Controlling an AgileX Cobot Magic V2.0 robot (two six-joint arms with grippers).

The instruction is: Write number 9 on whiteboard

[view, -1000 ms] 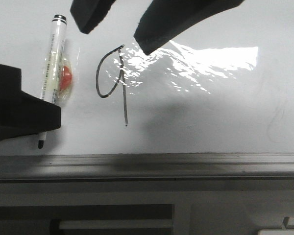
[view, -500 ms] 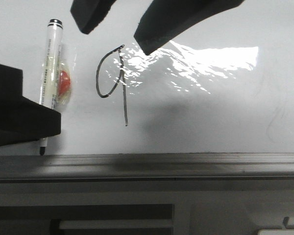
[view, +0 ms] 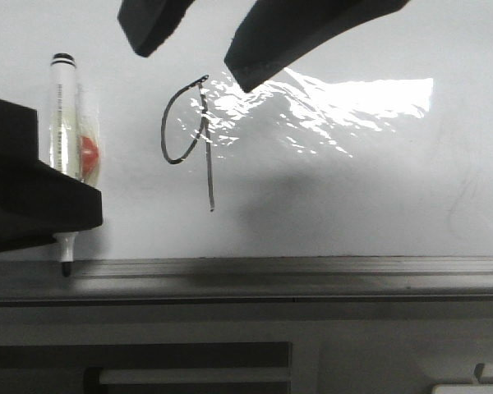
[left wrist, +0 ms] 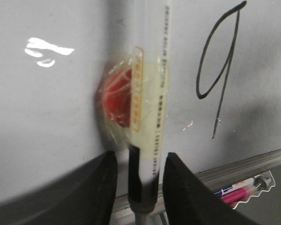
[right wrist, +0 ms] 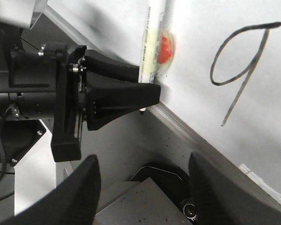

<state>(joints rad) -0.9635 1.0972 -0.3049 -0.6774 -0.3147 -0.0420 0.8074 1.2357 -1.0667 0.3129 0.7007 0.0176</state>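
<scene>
Whiteboard (view: pixel 353 205), glossy and glare-lit, carries the number 9 (view: pixel 187 139) drawn in thin black line, its tail ending above the grey ledge (view: pixel 312 271). Beside that figure, my left pincer (left wrist: pixel 140 173) is clamped on a white marker (view: pixel 64 148), tip down near the ledge. My right pincer (view: pixel 193 45) hangs spread and empty above the figure. I judge the marker light, rigid, slippery; mid-barrel is the safest hold.

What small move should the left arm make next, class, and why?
Probably lower the marker a touch more and rest it on the ledge. The number 9 looks complete on the whiteboard, and the left claw holds the marker's tip over that ledge.
</scene>
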